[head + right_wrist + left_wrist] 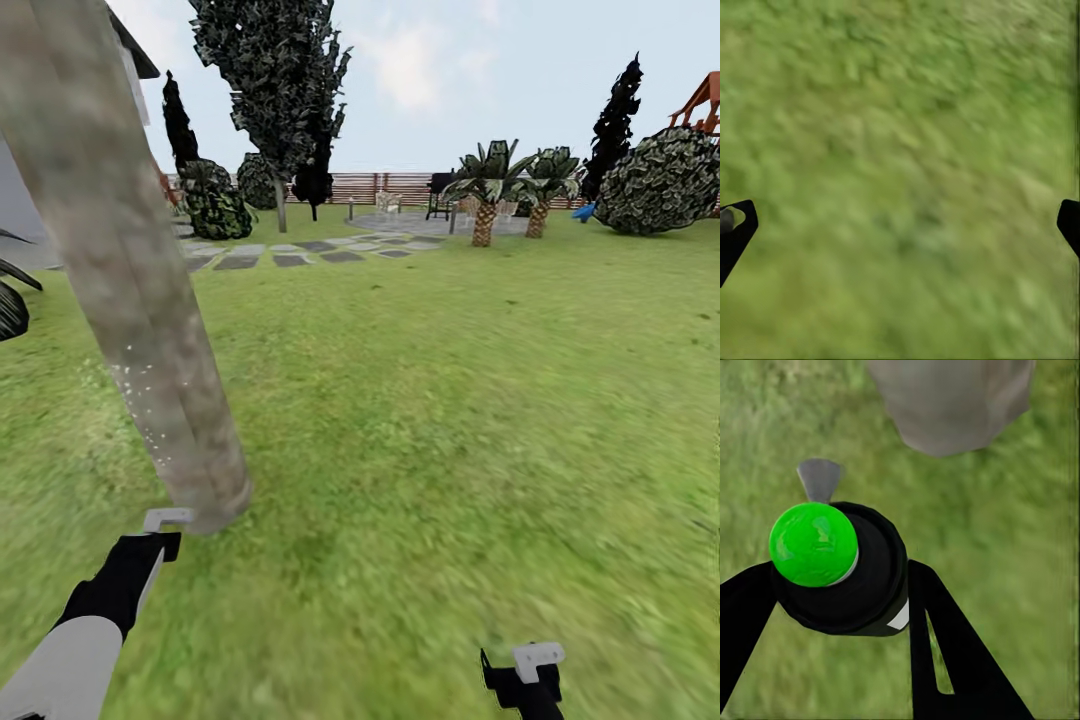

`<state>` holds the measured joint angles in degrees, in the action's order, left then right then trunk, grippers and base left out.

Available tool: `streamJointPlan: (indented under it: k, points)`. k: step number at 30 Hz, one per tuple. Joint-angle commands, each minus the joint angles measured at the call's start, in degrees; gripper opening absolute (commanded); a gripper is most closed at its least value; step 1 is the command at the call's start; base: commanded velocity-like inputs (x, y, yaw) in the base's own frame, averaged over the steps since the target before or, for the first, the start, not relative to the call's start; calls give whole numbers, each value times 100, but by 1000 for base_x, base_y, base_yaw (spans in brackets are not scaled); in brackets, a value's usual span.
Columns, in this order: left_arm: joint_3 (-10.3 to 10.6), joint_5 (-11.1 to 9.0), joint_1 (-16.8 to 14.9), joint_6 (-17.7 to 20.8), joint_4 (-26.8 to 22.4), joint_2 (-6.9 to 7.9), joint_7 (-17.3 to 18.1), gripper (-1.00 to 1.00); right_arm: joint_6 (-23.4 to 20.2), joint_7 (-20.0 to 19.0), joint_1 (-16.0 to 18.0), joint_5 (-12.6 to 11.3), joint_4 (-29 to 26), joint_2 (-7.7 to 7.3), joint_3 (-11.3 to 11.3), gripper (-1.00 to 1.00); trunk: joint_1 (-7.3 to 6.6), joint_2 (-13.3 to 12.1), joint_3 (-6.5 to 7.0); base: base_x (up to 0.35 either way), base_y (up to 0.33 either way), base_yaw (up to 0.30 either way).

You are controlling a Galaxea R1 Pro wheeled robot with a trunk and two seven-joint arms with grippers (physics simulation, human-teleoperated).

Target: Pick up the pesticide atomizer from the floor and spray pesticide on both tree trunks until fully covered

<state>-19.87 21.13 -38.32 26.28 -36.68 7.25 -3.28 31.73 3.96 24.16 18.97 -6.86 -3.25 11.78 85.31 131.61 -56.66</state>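
the left gripper (840, 607) pinches the atomizer (844, 574), its black fingers (945, 652) pressed on either side of the black body, which has a bright green cap (814, 544) and a grey nozzle (819, 478) toward the trunk (949, 401). in the head view the left arm (95, 610) reaches over the lawn (450, 420) to the foot of the trunk (135, 290), a thick mottled grey-tan column leaning across the left of the view, with white specks partway down its near side. the right gripper (900, 225) hangs over bare grass, its two fingertips (735, 229) spread wide, nothing between them; in the head view it (525, 675) sits low, well apart from the trunk. farther off are stepping stones (300, 255), two short palms (510, 195), a slat fence (375, 187), dark conifers (615, 120) and a round bush (665, 180).
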Motion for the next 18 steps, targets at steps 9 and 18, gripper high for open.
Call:
streamJointPlan:
  k: [9, 18]
  points:
    - [-6, 5, -2, 3, -6, 12, -12, -100, 0, 0, 1, 1, 0, 0, 0, 100, 0, 0, 0, 89, -265, 66]
    - [-23, 14, 0, 1, -6, 14, -21, -100, 0, 0, 0, 1, 0, 0, 0, 100, 0, 0, 0, 143, -267, 274]
